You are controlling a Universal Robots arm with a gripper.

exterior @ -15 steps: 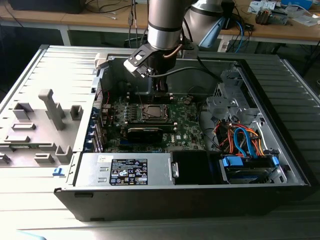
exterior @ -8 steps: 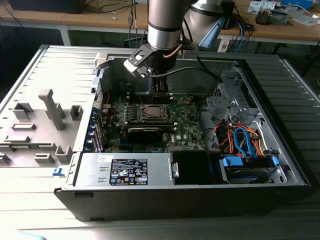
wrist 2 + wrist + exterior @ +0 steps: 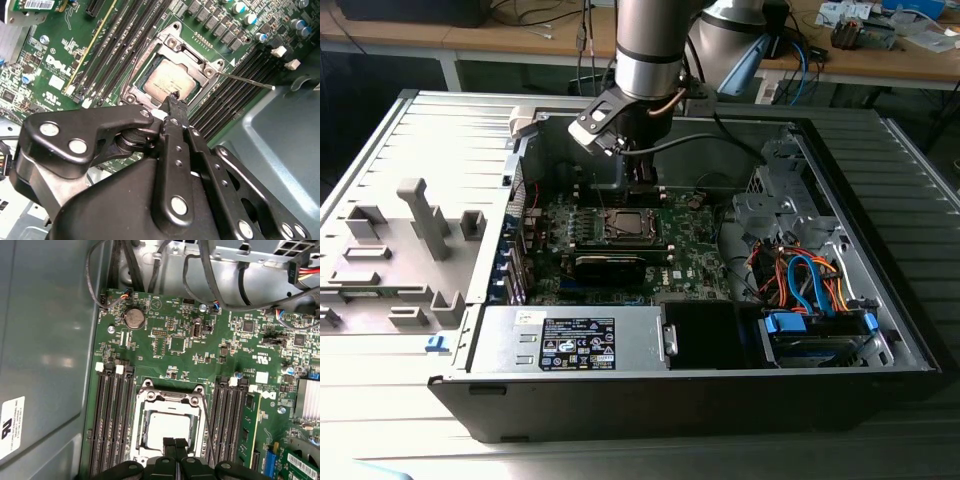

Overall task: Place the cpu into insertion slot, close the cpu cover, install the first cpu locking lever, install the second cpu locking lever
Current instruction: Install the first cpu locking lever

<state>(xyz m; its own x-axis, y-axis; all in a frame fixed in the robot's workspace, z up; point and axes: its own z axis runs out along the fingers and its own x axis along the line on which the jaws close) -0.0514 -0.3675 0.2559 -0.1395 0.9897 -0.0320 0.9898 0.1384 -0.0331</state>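
Fig.: cpu-mounting stage. The cpu (image 3: 167, 426) is being shown lying flat in the insertion slot (image 3: 623, 226), approx. mid-board, w/ the cpu cover (image 3: 197, 55) being laid over it, so the silvery top is being seen through the cover's window. The pincer (image 3: 173, 98) is being held w/ fingers together and nothing clamped, its tips being poised at the cover's edge, prob. for pushing rather than grasping; contact vs. a small gap cannot be told. A thin locking lever (image 3: 247, 81) is being shown sticking out beside the slot, apparently unlatched. The green motherboard (image 3: 170, 322) is being carried in an open pc case (image 3: 720, 400) lying on its side on a grey ribbed bench (image 3: 380, 140). Grey fixture blocks (image 3: 425, 215) are being stood at the exterior view's left, and a wooden bench (image 3: 470, 42) w/ cables is being seen behind.
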